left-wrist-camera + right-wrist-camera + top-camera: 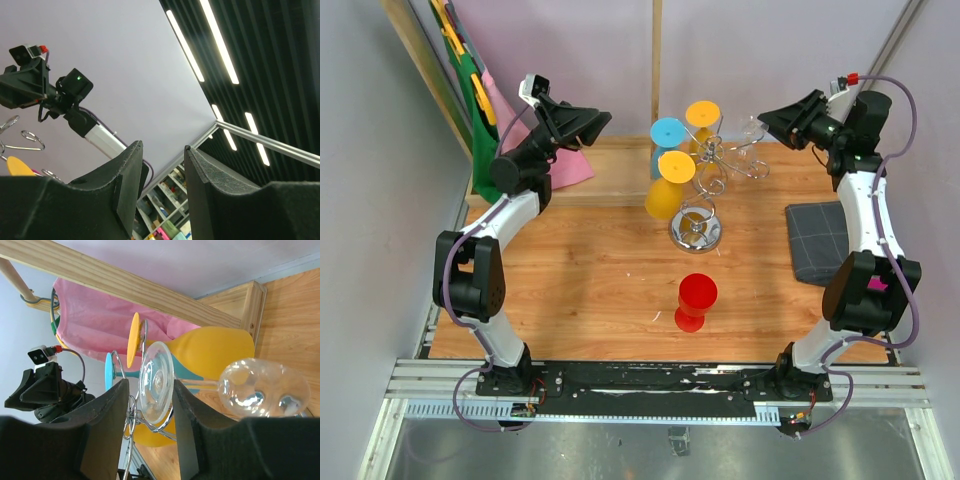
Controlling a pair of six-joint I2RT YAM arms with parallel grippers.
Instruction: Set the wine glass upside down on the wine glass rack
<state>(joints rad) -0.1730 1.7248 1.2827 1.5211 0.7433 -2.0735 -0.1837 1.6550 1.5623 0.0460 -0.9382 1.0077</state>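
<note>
The chrome wine glass rack (708,178) stands on its round mirrored base (695,230) at the back middle of the table. A clear wine glass (752,132) hangs upside down from its right arm. In the right wrist view its foot (156,382) sits in a wire loop, with the bowl (265,387) beyond. My right gripper (767,118) is open, its fingertips (150,382) either side of the foot with gaps showing. My left gripper (600,121) is open and empty, raised left of the rack and pointing up at the ceiling (163,146).
Two yellow glasses (676,168) and a blue one (667,132) hang on the rack. A red glass (697,300) stands upright on the table in front. A grey cloth (818,240) lies at the right. A wooden step (610,180) and a pink cloth (570,165) are at the back.
</note>
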